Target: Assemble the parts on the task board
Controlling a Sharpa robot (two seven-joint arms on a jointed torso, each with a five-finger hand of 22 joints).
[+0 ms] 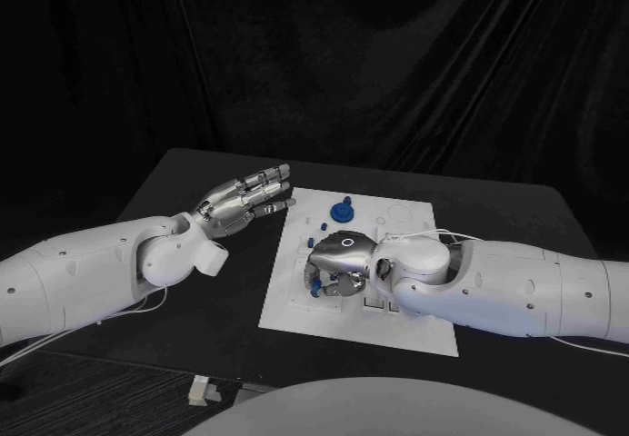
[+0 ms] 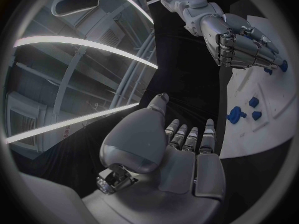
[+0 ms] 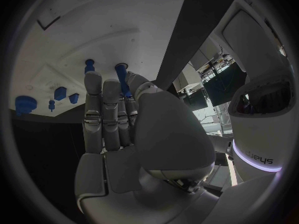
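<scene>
Right hand (image 1: 338, 265) over task board (image 1: 406, 331), fingers pinching blue peg (image 3: 121, 77). Peg small, light, rigid, likely slippery; grip shaft mid-length. Left hand (image 1: 245, 202) open, beside board, above desk (image 1: 210, 173).

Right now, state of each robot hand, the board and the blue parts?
Left robot hand: open, raised beside the board, holding nothing.
Right robot hand: over the board, pinching a blue peg.
Board: flat on the table.
Blue round part: standing on the board, untouched.
</scene>
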